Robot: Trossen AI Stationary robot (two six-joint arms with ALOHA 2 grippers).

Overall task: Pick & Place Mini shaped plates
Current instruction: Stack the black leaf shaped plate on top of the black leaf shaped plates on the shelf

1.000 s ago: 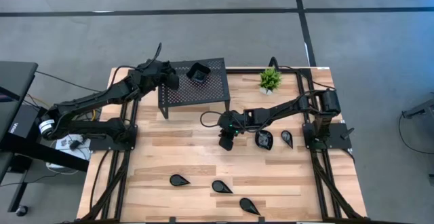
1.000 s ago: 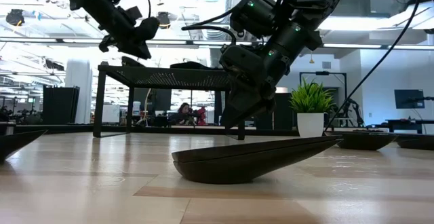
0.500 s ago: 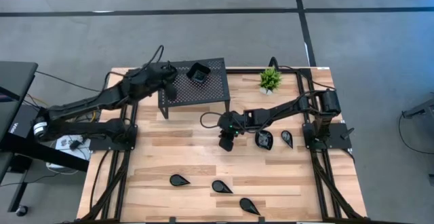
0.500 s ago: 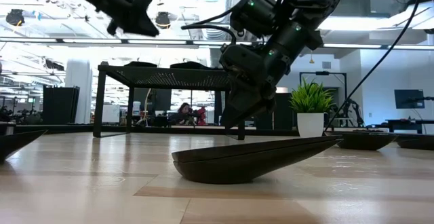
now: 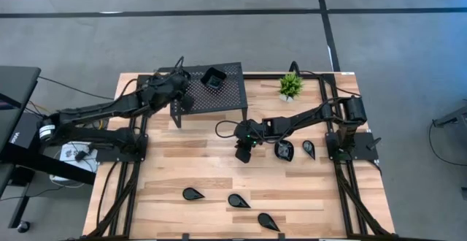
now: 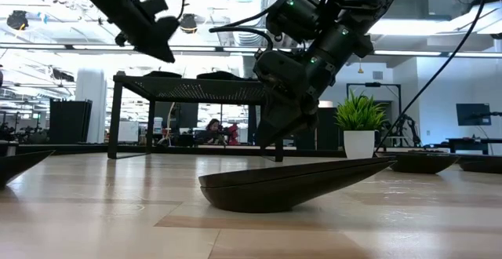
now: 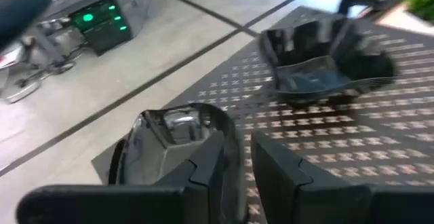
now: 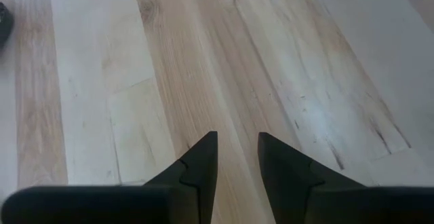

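My left gripper [image 5: 180, 97] hangs over the left end of the black perforated stand [image 5: 219, 98], part open above a roundish glossy black dish [image 7: 166, 139]. In the low view it [image 6: 157, 43] is clearly above the stand top [image 6: 196, 89]. A wavy-edged square dish [image 5: 213, 79] sits flat on the stand's far side. My right gripper [image 5: 243, 153] points down over bare wood mid-table, its fingers [image 8: 203, 159] narrowly open and holding nothing. Two dishes [image 5: 284, 150] [image 5: 309, 149] lie on the table to its right. Three teardrop dishes [image 5: 193, 194] [image 5: 238, 200] [image 5: 268, 221] lie near the near edge. My left gripper holds nothing, with its fingers above the roundish dish. The dish rests on the stand's left end, below the fingers and roughly level.
A small green potted plant [image 5: 290, 86] stands at the far right of the table. The stand takes up the far middle, and cables run beside both arm bases. Bare wood lies between the stand and the near row of dishes. A person shows far off in the room [image 6: 213, 129].
My left gripper, now holding nothing, rose above the stand, then came down a little. It also drifted slightly toward the stand's near left corner.
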